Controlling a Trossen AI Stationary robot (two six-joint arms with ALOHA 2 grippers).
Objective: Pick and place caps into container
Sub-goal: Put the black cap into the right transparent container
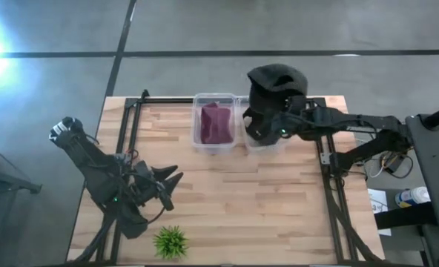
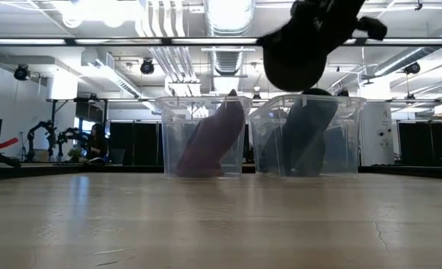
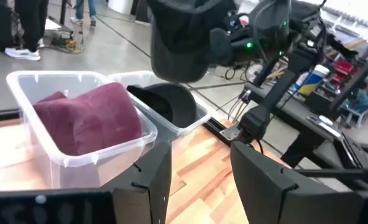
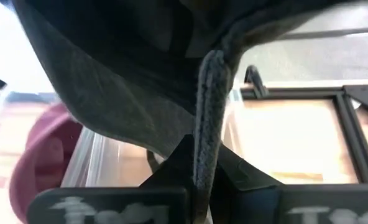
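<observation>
My right gripper (image 4: 199, 177) is pinching the edge of a dark cap (image 1: 276, 83), fingers closed narrow on the fabric so the crown is hanging free below the grip. I am holding it raised over the right tub (image 2: 352, 134), above its rim, so it can drop in without catching the wall. Another dark cap (image 3: 168, 106) is already lying in that tub, which is probably why I am keeping mine high. The maroon cap (image 1: 216, 122) is sitting in the left tub (image 1: 197, 141), just beside. My left gripper (image 1: 167, 182) is waiting with fingers spread, well apart near the plant (image 1: 170, 242), clear of the drop
</observation>
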